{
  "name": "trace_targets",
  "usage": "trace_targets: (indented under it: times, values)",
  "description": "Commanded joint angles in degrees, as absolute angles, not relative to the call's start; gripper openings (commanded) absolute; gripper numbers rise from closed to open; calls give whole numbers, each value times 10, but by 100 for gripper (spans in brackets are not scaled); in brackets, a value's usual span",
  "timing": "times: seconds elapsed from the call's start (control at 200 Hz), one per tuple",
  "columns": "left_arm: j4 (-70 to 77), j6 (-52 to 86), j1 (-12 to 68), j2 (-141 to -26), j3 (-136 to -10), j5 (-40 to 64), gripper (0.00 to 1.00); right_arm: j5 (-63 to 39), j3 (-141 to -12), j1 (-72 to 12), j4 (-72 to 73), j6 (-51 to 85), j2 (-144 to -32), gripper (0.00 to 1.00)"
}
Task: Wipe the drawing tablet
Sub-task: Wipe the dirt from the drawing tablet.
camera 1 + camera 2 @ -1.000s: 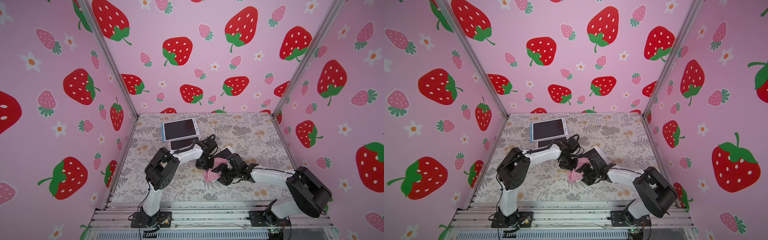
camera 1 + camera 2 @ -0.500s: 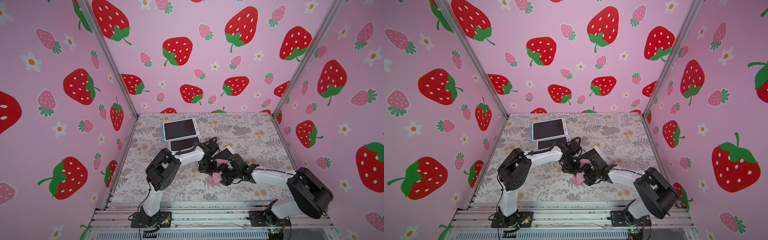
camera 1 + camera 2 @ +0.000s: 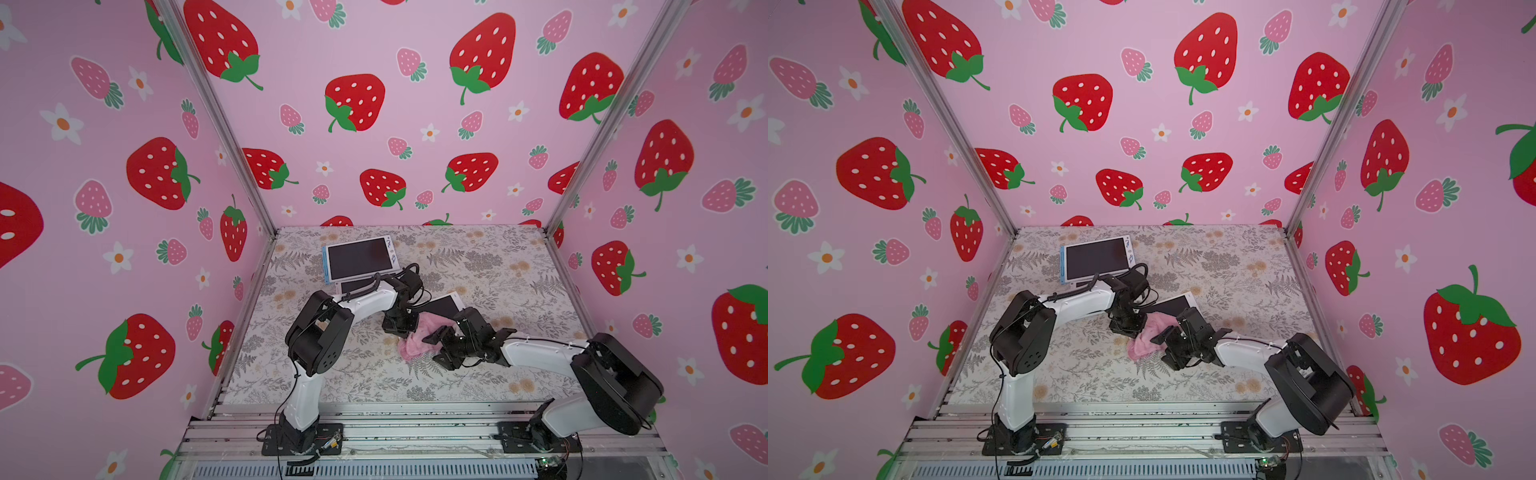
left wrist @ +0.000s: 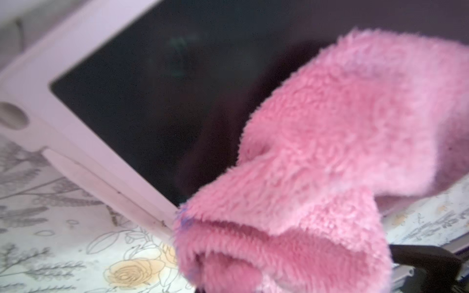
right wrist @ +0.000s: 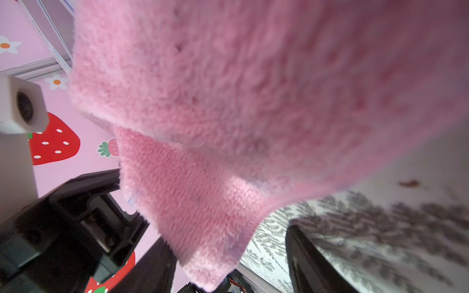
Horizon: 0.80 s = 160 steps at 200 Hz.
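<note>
In both top views the left gripper [image 3: 402,328] [image 3: 1127,328] points down, closed on the upper fold of a pink cloth [image 3: 413,347] [image 3: 1142,347] that sags from its fingers to the table [image 3: 519,270]. The right gripper [image 3: 436,345] [image 3: 1167,345] faces it from the other side of the cloth with its jaws apart. The drawing tablet [image 3: 444,305] [image 3: 1173,306] lies just behind both sets of fingers, with its near edge under the cloth. Farther beyond the left fingers lies a blue-edged tablet [image 3: 359,258] [image 3: 1096,257], and a third tablet [image 3: 353,286] is half hidden under the left forearm.

In the left wrist view the cloth [image 4: 330,152] fills the space in front of the fingers and covers one corner of the drawing tablet [image 4: 152,88]. The rest of the dark screen and pale frame are bare. Of the left fingers themselves only a black tip can be seen, at the bottom right.

In the right wrist view the cloth [image 5: 228,88] hangs across most of the picture. Its lower corner drops between the spread fingers [image 5: 302,253] of the right gripper [image 5: 228,238], and the tablet is hidden. Beyond them are the left arm's black gripper body [image 5: 63,228] and white camera block [image 5: 22,109].
</note>
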<state>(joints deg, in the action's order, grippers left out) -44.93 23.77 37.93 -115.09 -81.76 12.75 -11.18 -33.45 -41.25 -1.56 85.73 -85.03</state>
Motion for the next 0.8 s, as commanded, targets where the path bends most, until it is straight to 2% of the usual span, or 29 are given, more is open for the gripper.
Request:
trace_targets:
  times: [0.0,0.18,0.405,0.795]
  values:
    - [-464,223,365,-1118,-840,94,0,-62,-303,-415,-103,854,-878,70]
    - [-454,234,326,-1090,-824,105,0,-31,-340,-416,-174,806,-848,69]
    - [-420,227,301,-1123,-808,141,0,14,-431,-421,-265,696,-836,69]
    - [-429,238,335,-1172,-793,116,0,-19,-492,-431,-230,676,-923,67]
